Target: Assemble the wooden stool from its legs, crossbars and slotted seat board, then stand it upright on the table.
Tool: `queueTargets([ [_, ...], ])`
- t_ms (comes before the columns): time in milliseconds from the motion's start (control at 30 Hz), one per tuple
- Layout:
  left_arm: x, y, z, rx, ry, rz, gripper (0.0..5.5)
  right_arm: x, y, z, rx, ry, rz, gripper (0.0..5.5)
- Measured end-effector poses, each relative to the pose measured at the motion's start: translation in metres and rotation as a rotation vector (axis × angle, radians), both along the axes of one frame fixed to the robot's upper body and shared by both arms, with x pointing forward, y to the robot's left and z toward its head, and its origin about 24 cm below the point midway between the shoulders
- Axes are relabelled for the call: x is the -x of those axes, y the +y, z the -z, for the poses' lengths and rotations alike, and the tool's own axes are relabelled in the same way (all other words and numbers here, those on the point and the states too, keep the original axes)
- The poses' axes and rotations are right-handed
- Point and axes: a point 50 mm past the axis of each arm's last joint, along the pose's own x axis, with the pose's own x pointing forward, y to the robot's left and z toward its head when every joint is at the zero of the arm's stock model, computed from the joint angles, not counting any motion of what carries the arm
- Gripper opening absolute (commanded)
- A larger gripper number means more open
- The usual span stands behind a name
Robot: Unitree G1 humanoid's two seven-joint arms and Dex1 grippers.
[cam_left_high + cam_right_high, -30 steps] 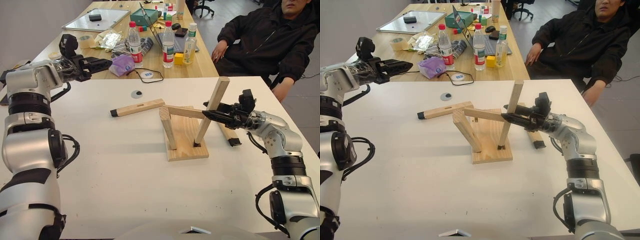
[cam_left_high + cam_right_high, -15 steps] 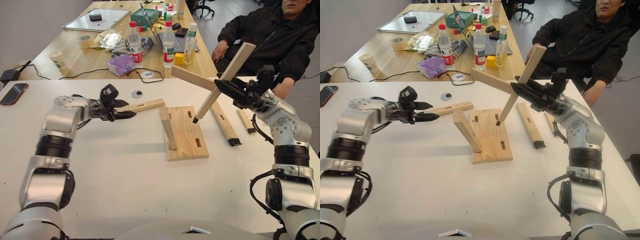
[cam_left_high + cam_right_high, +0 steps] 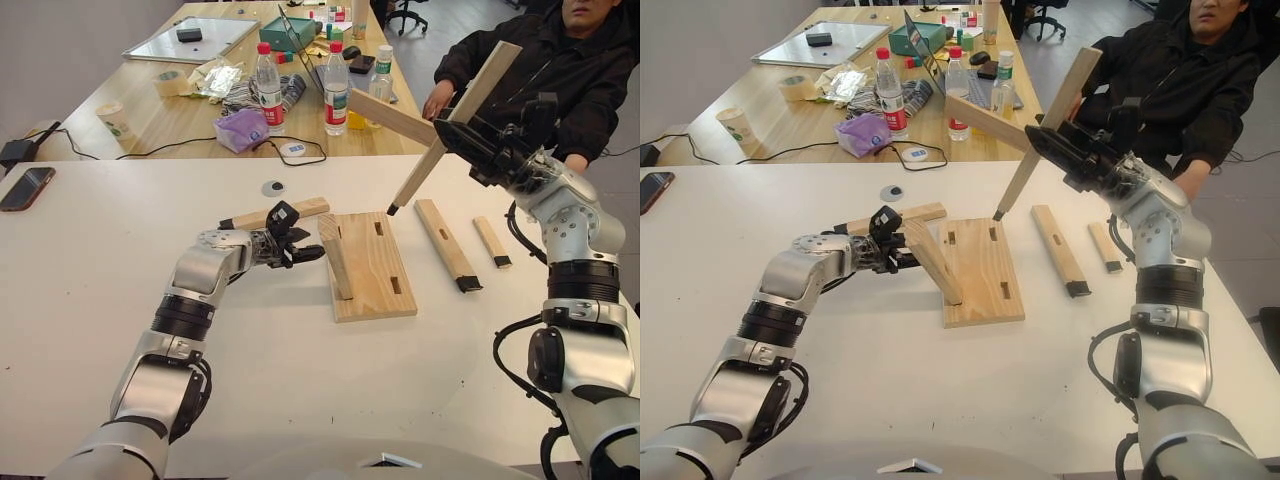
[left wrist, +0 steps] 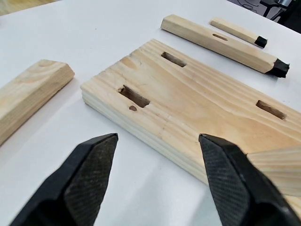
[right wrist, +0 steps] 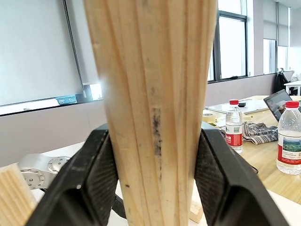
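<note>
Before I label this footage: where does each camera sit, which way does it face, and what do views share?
Left eye view: head, facing forward and down at the table; both arms, left gripper by the seat board, right gripper holding the leg.
Right eye view: head's other eye; same scene, same arms.
Left wrist view: left wrist, facing along open fingers at the seat board's slots.
Right wrist view: right wrist, facing past fingers clamped on the leg.
Shared: eye views and left wrist view show the seat board.

The right gripper (image 3: 455,128) holds a leg (image 3: 488,78) with its crossbar (image 3: 390,115) aloft; the left gripper (image 3: 308,250) hovers beside the seat board (image 3: 375,272).
</note>
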Motion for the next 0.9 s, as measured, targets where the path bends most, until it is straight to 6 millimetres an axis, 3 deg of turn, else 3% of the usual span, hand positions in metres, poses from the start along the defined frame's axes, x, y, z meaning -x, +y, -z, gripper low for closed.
queueTargets([
  [133,0.004,-0.015,0.001,0.063,0.038,0.010,3.16,-0.001,0.000,0.001,0.001,0.009,0.003,2.08],
  [233,0.007,-0.016,-0.002,0.083,0.036,0.007,3.16,-0.003,0.000,0.000,0.013,0.007,0.004,2.08],
  [300,0.010,-0.005,-0.002,0.048,0.026,0.003,3.16,-0.003,0.000,0.000,0.018,0.007,0.005,2.08],
  [433,0.021,0.038,-0.005,-0.082,0.009,0.004,3.16,-0.004,-0.001,0.000,0.028,0.006,0.004,2.08],
  [567,0.064,0.059,-0.022,-0.046,0.079,0.239,3.16,-0.003,-0.003,-0.001,0.032,0.002,0.010,2.08],
  [733,0.062,0.047,-0.059,0.145,-0.034,0.192,3.16,-0.004,-0.002,0.000,0.036,0.004,0.006,2.08],
  [900,0.074,0.019,-0.072,0.259,-0.059,0.200,3.16,-0.004,-0.002,0.002,0.052,0.011,0.010,2.08],
])
